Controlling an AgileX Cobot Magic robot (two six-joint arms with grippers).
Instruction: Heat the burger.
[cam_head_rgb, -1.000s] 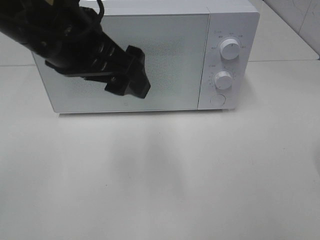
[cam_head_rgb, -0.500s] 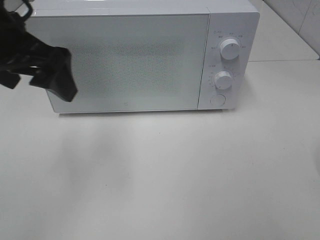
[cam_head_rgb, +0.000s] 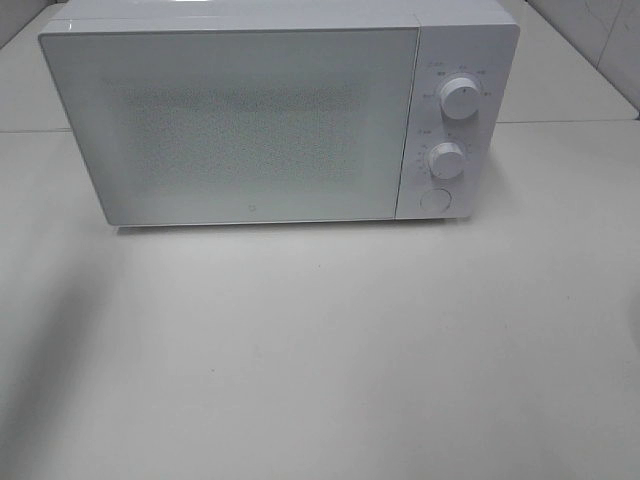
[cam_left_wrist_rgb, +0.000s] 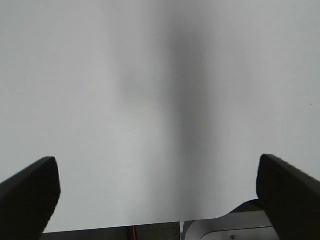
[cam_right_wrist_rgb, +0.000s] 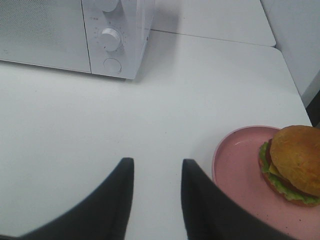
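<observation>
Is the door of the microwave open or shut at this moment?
Shut. The door lies flush with the microwave front beside the knobs, no gap showing. The burger sits outside on the plate.

I see the white box-shaped microwave (cam_right_wrist_rgb: 75, 32) well ahead of my right pincer (cam_right_wrist_rgb: 156, 192), on the white tabletop (cam_right_wrist_rgb: 175, 100). Just beside the pincer sits the round pink plate (cam_right_wrist_rgb: 240, 175), the brown bun burger (cam_right_wrist_rgb: 292, 165) on it.
</observation>
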